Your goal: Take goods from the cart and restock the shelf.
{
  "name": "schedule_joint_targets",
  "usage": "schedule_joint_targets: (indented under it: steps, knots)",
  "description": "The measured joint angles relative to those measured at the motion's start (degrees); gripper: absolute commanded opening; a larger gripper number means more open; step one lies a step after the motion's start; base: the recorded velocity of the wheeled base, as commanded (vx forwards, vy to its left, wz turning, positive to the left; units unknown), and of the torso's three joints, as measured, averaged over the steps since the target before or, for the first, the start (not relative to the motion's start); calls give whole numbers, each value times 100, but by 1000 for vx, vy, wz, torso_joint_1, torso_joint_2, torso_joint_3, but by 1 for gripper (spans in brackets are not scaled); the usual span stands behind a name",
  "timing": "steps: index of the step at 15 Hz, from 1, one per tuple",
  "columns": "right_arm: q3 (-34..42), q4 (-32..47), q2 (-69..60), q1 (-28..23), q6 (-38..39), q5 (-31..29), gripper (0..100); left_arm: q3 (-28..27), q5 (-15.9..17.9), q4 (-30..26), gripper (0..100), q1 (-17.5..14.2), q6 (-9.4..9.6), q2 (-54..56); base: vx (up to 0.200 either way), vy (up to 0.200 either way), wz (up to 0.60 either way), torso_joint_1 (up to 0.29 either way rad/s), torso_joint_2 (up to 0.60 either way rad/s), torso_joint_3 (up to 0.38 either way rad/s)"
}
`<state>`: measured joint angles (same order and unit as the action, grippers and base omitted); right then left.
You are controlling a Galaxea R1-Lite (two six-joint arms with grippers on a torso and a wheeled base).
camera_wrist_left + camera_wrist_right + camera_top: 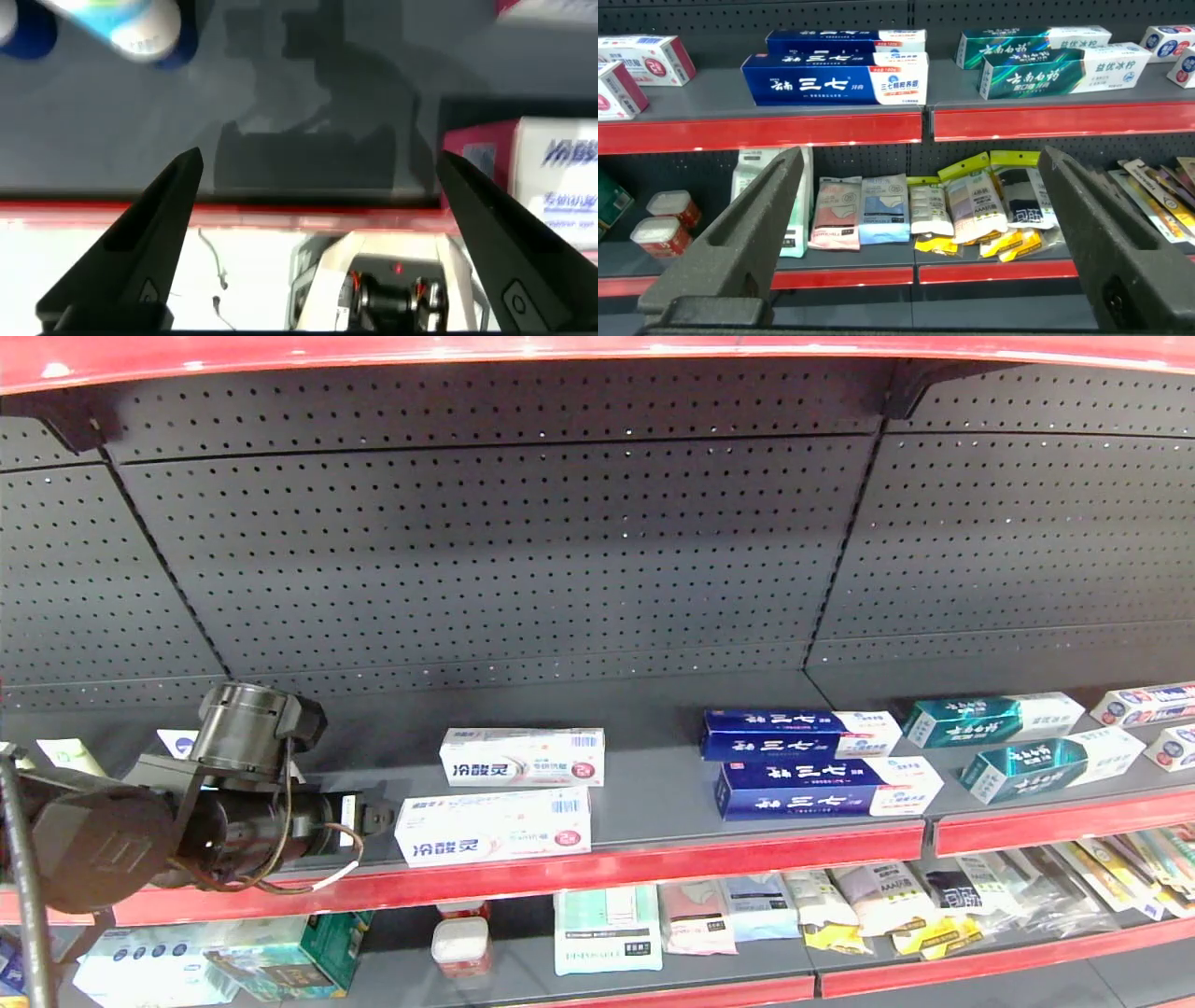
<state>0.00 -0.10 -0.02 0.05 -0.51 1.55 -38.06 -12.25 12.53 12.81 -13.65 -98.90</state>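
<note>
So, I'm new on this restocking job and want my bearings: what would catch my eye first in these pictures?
Probably the toothpaste boxes paired along the red-edged shelf: two white boxes in the middle, two blue boxes to their right, and two teal boxes farther right. Next comes the left gripper, its fingers open and empty, at the shelf's front edge just left of the nearer white box.

Shelf (653, 784): dark grey board, red front edge, perforated back panel. Front white box (493, 827) lay flat at front edge on left part, long side along edge. Rear white box (522, 757) lay just behind it, parallel. To right, well apart, two blue boxes (827, 788) lay flat, one behind other. On next board further right, two green boxes (1050, 763) lay slightly angled.
</note>
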Motion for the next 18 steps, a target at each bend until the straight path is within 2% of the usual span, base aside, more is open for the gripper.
schedule_joint_targets:
  steps: [18]
  knots:
    - [0, 0, 0, -2, 0, 0, 100, -232, -4, 57, 100, 325, -16, -263, 0, 0, 0, 0, 0, 0]
